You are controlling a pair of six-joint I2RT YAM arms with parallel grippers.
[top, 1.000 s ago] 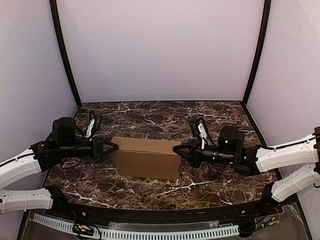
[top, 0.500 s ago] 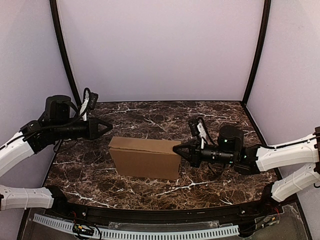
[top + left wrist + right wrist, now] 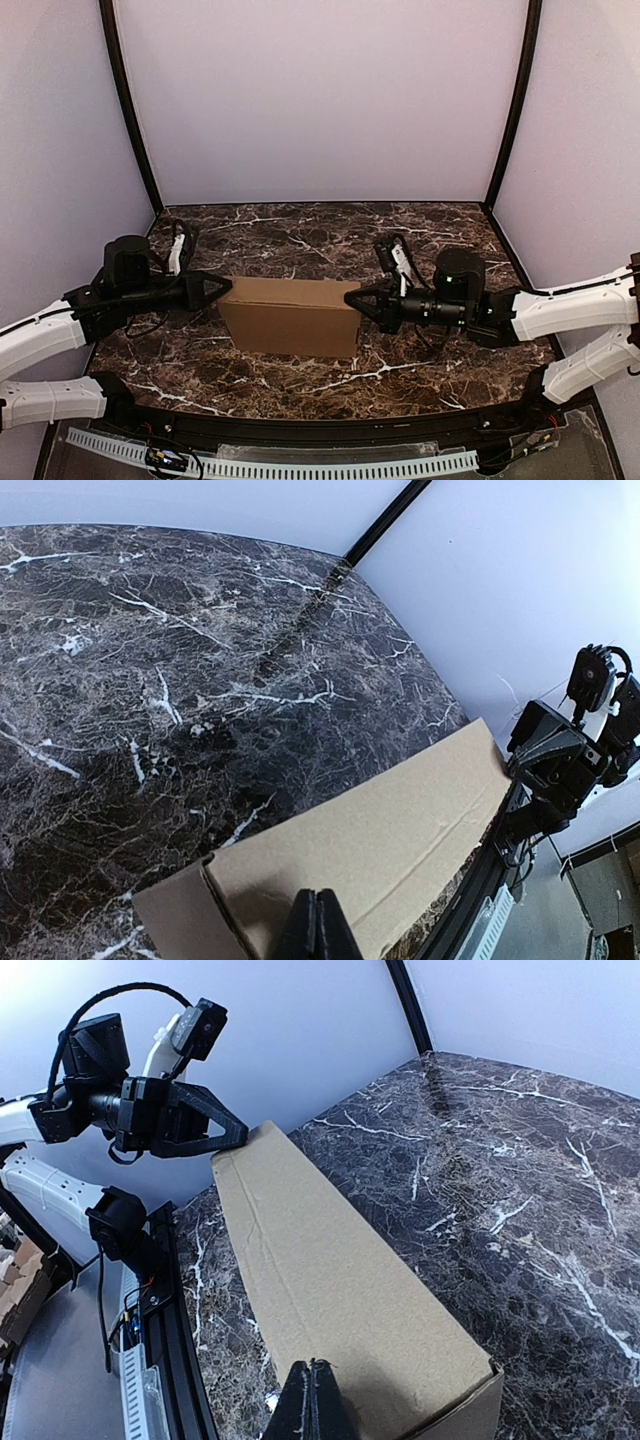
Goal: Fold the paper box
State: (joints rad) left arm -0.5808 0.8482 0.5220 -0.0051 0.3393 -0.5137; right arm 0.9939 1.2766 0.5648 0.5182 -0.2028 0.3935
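The paper box [image 3: 292,315] is a closed plain brown cardboard box on the marble table, mid-table. It shows in the left wrist view [image 3: 380,850] and the right wrist view [image 3: 330,1290]. My left gripper [image 3: 227,289] is shut and empty, its tip at the box's upper left corner, over the top face [image 3: 318,920]. My right gripper [image 3: 350,297] is shut and empty, its tip at the box's upper right edge, over the top face [image 3: 313,1385].
The dark marble table [image 3: 300,235] is walled by pale panels at the back and sides. A black rail and white cable chain [image 3: 300,465] run along the near edge.
My left arm had lifted up and away to the left half a second ago; it has come back down to the box's left corner. The right arm has barely moved.
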